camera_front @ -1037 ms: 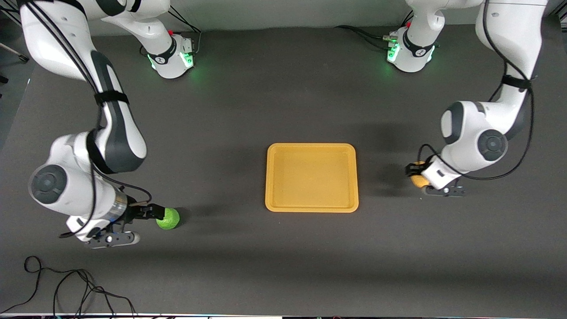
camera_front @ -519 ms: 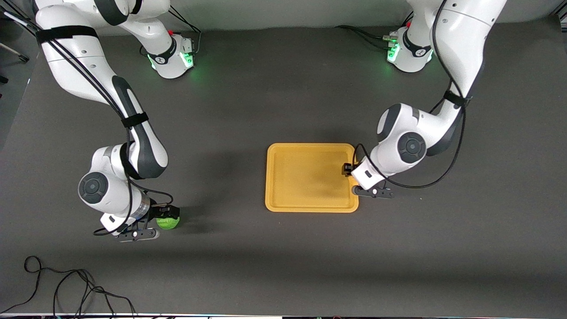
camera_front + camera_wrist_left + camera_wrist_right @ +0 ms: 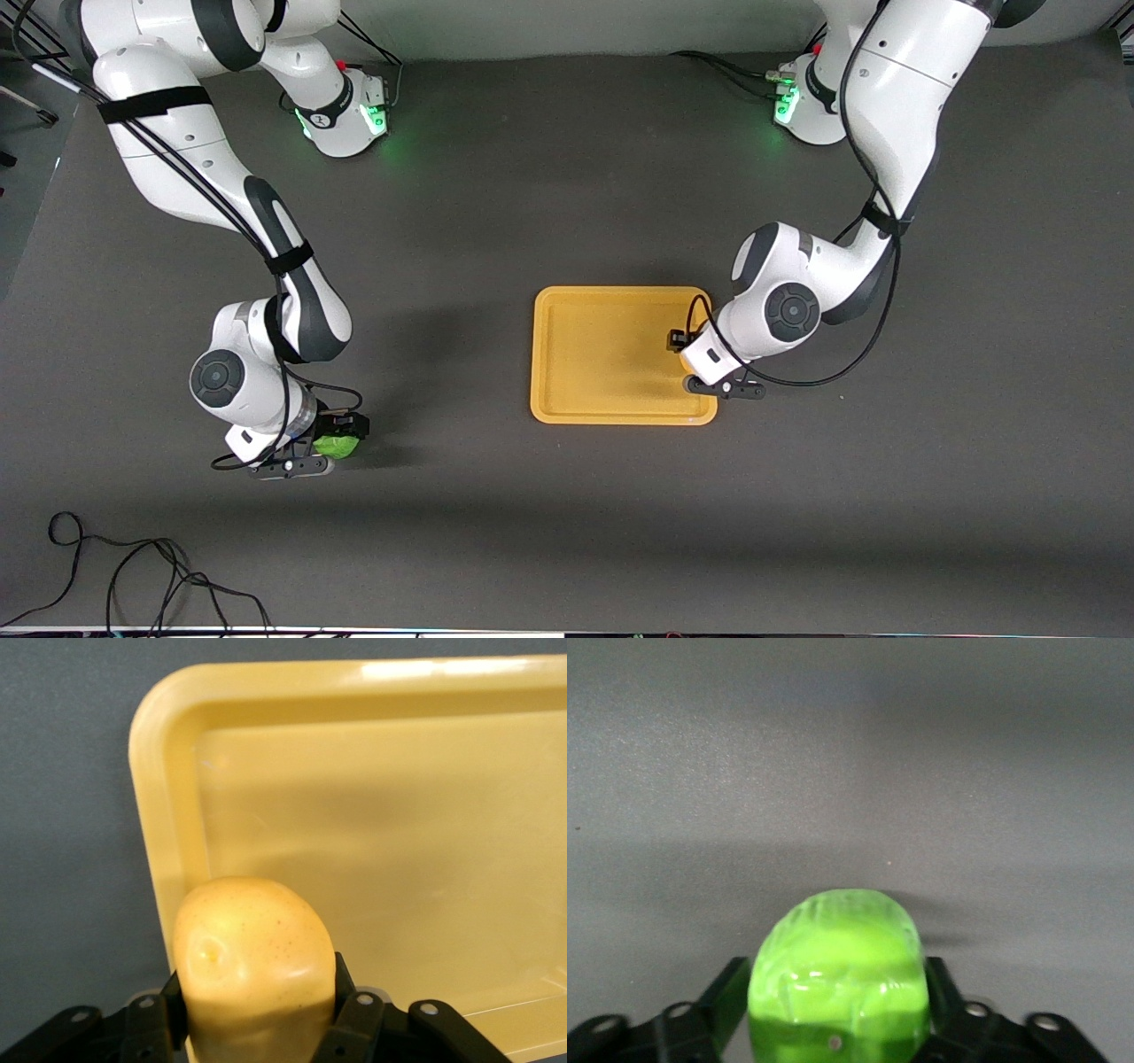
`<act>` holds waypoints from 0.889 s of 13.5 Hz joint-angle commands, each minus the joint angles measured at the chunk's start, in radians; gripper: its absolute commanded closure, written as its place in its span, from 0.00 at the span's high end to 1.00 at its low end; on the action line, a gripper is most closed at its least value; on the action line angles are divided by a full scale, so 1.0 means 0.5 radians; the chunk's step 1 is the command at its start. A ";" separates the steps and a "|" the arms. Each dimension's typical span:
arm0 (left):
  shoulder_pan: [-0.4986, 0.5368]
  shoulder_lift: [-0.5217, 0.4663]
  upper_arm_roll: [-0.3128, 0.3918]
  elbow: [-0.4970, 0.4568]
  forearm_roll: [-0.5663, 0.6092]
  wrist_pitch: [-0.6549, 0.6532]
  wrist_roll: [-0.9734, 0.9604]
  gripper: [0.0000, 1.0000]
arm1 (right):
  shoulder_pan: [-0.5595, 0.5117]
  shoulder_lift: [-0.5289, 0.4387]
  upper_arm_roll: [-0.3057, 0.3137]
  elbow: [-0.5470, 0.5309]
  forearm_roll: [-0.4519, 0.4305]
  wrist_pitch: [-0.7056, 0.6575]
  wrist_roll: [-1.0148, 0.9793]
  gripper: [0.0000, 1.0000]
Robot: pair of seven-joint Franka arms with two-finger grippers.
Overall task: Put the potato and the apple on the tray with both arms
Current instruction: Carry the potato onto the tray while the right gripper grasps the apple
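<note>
My left gripper is shut on the yellow-orange potato and holds it over the tray's edge at the left arm's end. In the front view the wrist hides the potato. The yellow-orange tray lies mid-table, and its inside shows bare in the left wrist view. My right gripper is closing on the green apple, low over the table toward the right arm's end and well apart from the tray. In the right wrist view the apple sits between the black fingers, with dark table around it.
A black cable loops on the table near the front edge at the right arm's end. The two green-lit arm bases stand along the table's back edge.
My left gripper has carried the potato from the table at the left arm's end to over the tray's edge. My right wrist has swung toward the tray; the apple has hardly shifted.
</note>
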 commanded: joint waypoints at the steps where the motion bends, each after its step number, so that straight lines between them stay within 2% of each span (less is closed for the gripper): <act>1: -0.064 0.018 0.026 0.045 -0.004 -0.006 -0.046 0.72 | -0.007 -0.023 -0.008 0.015 0.002 0.006 -0.084 0.38; 2: -0.065 0.018 0.026 0.045 -0.004 -0.012 -0.046 0.72 | -0.007 -0.059 -0.008 0.021 0.006 -0.006 -0.094 0.33; 3: -0.068 0.018 0.026 0.045 -0.004 -0.009 -0.046 0.72 | -0.004 -0.123 -0.008 0.024 0.003 -0.052 -0.094 0.33; 8: -0.031 -0.059 0.035 0.060 0.002 -0.074 -0.058 0.74 | 0.021 -0.660 -0.008 0.077 0.002 -0.790 -0.097 0.33; 10: 0.009 -0.166 0.050 0.127 0.005 -0.229 -0.055 0.99 | 0.018 -0.865 -0.008 0.067 0.006 -1.075 -0.097 0.33; 12: 0.116 -0.276 0.078 0.256 0.023 -0.548 -0.019 1.00 | 0.018 -1.059 -0.008 0.028 0.006 -1.297 -0.097 0.33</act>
